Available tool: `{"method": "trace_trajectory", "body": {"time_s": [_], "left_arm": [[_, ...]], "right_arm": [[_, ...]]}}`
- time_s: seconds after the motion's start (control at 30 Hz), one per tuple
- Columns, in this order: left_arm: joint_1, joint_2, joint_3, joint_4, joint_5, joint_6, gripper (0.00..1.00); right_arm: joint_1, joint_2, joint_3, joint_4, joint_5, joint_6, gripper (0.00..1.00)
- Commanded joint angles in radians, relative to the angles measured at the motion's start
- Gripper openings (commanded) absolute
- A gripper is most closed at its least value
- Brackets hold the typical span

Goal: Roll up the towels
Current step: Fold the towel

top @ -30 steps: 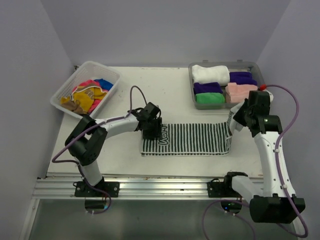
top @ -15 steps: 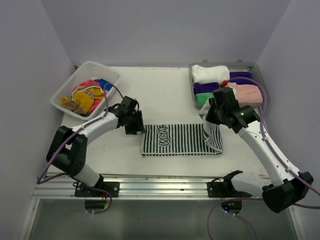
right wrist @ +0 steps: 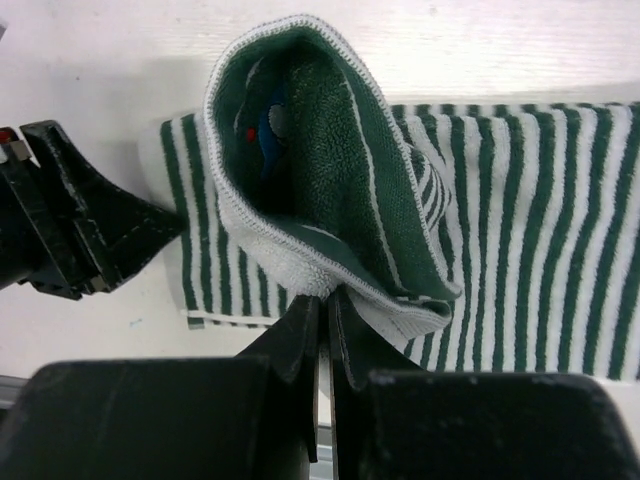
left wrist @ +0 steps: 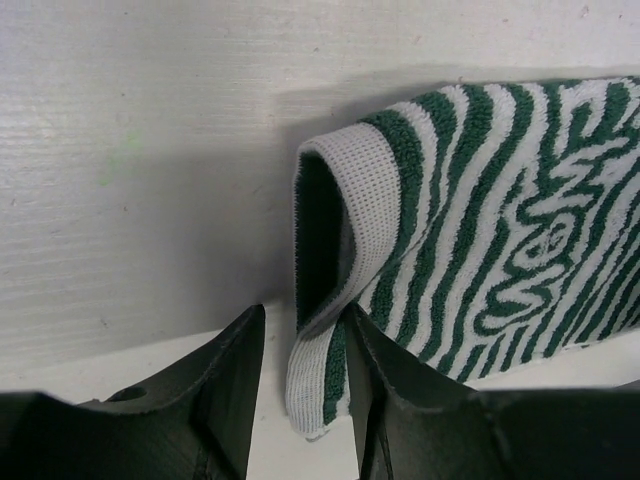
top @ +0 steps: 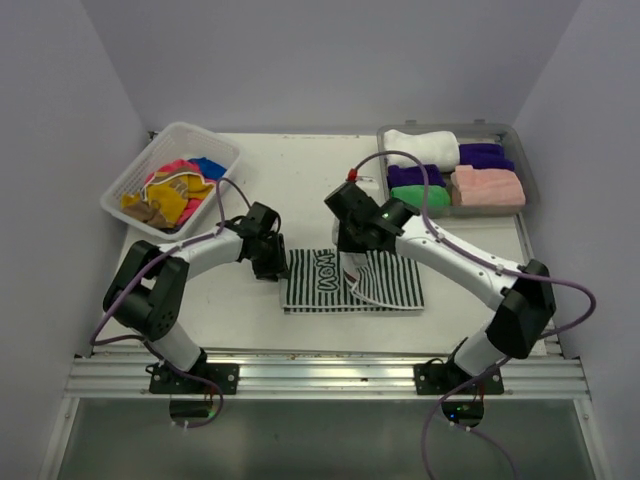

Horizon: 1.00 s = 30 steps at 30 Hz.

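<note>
Striped towel [top: 390,285] doubled over — right gripper [right wrist: 325,320] clamped on its lifted end, left gripper [left wrist: 300,335] with jaws apart astride the hem; I'd pin that hem, roll snug.

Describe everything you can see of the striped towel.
The striped towel is soft terry with dark green and white stripes and a squiggly motif at its left end. It lies mostly flat on the table. The right claw, shut, pinches its lifted right end, which is folded over leftward. The left claw stands open astride its curled left hem.
</note>
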Motion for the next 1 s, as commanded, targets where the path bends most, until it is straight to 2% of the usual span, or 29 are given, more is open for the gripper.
{"method": "trace_trajectory", "body": {"time_s": [0.0, 0.3, 0.57, 0.67, 0.7, 0.77, 0.87, 0.97], "left_arm": [[0.000, 0.046, -0.026, 0.046, 0.001, 0.022, 0.42], [0.000, 0.059, -0.036, 0.063, 0.021, 0.024, 0.33], [0.000, 0.059, -0.047, 0.073, 0.031, 0.024, 0.33], [0.000, 0.044, -0.049, 0.056, 0.024, 0.024, 0.33], [0.003, 0.027, -0.049, 0.051, 0.020, 0.024, 0.33], [0.007, 0.004, -0.053, 0.030, 0.015, 0.024, 0.34], [0.024, -0.046, -0.052, -0.004, 0.008, 0.031, 0.36], [0.059, -0.106, -0.040, -0.035, 0.008, 0.045, 0.37]], "right_arm": [[0.060, 0.109, 0.107, 0.026, 0.068, 0.059, 0.00], [0.158, 0.335, 0.296, -0.003, 0.069, 0.099, 0.00], [0.178, 0.425, 0.314, 0.008, 0.042, 0.119, 0.00], [0.178, 0.416, 0.313, 0.027, 0.017, 0.107, 0.25], [0.177, 0.407, 0.307, 0.037, 0.009, 0.101, 0.41], [0.177, 0.378, 0.300, 0.066, -0.011, 0.076, 0.59], [0.177, 0.308, 0.296, 0.086, -0.028, 0.047, 0.67], [0.177, 0.219, 0.267, 0.084, -0.022, 0.029, 0.69]]}}
